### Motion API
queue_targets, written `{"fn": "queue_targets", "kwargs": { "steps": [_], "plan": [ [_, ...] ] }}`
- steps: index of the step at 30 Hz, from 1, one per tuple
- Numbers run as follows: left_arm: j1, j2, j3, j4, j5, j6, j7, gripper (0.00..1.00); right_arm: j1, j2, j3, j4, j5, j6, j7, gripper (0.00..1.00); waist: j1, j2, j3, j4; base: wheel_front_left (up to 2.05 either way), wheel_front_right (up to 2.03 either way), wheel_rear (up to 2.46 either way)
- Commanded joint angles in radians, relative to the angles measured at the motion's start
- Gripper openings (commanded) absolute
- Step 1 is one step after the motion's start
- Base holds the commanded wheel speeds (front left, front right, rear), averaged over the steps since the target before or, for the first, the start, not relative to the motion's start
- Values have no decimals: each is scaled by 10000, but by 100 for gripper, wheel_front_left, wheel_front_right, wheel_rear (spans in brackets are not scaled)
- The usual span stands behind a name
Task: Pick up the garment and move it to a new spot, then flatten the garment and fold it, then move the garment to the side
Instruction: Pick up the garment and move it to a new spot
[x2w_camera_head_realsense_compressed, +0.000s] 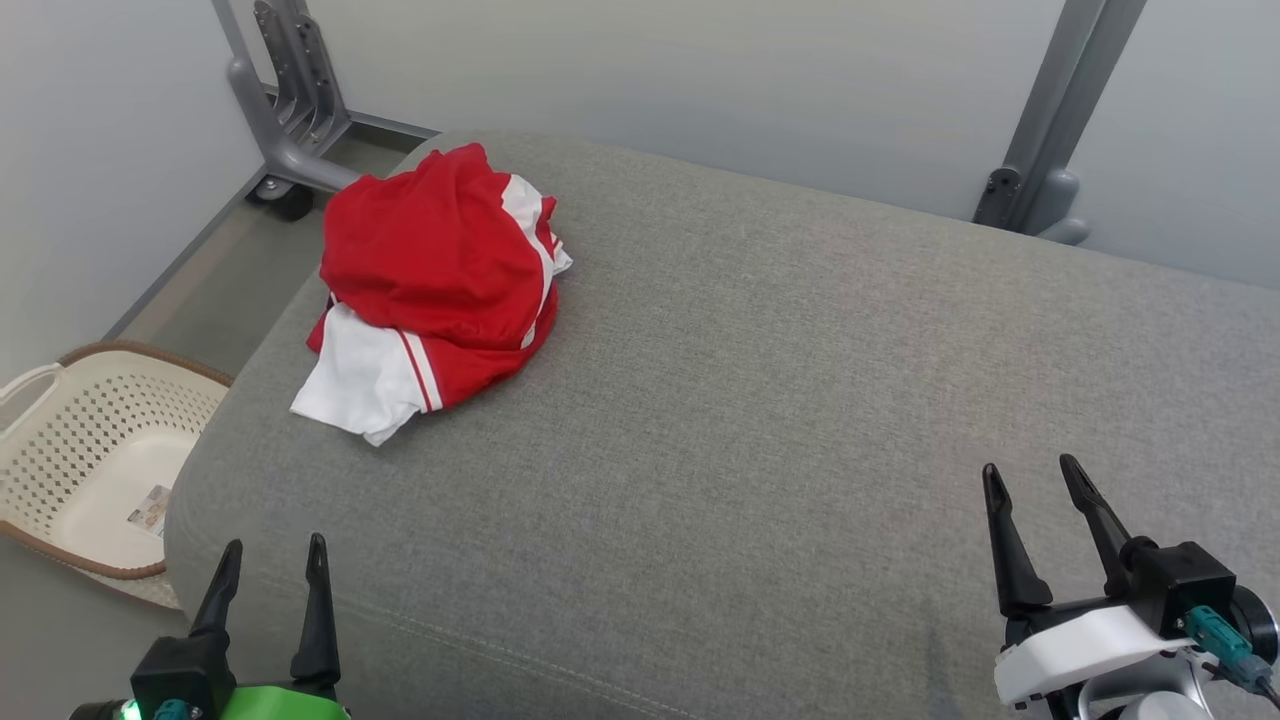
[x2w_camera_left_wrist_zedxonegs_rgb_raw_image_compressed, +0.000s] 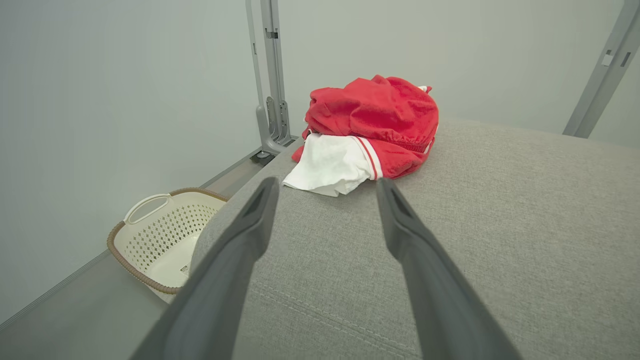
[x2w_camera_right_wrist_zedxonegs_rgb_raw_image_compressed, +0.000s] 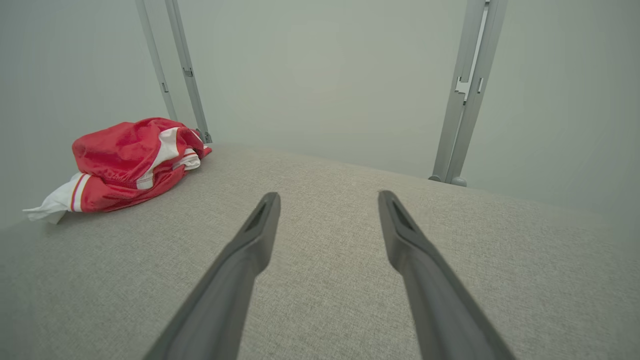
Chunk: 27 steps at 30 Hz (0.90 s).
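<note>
Jaws on both the left gripper (x2w_camera_head_realsense_compressed: 277, 542) and the right gripper (x2w_camera_head_realsense_compressed: 1029, 465) stand spread and empty at the near edge. A crumpled red-and-white garment (x2w_camera_head_realsense_compressed: 430, 260) lies far left on the grey cushion (x2w_camera_head_realsense_compressed: 750, 400), well apart from both. Left of the cushion, a cream basket (x2w_camera_head_realsense_compressed: 80, 430) sits on the floor.

Broad grey fabric cushion (x2w_camera_head_realsense_compressed: 760, 420), seam stitched along near edge. Carries one crumpled red-and-white garment (x2w_camera_head_realsense_compressed: 440, 270) near far left corner, heaped, white part spilling toward near left side, flat on weave.
</note>
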Motion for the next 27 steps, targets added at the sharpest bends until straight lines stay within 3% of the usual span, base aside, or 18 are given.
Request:
{"fn": "queue_targets", "kwargs": {
  "steps": [1, 16, 23, 27],
  "plan": [
    [137, -27, 39, -30, 4, -7, -2, 100, -71, -22, 25, 21, -28, -3, -32, 100, 0, 91, -58, 161, 0, 0, 0],
    [-356, -167, 28, 19, -339, -16, -1, 100, -42, -241, 16, -186, -36, -3, -32, 100, 0, 91, 687, -729, 0, 0, 0],
    [-2342, -142, 196, 1371, -1338, -17, 94, 100, -798, -645, 166, -445, -132, -3, -32, 100, 0, 91, 2360, -1326, 0, 0, 0],
    [-3983, 456, -38, 2340, -1644, -19, 812, 100, -1234, -819, 289, -474, -133, -3, -32, 100, 0, 91, 3215, -1633, 0, 0, 0]
  ]
}}
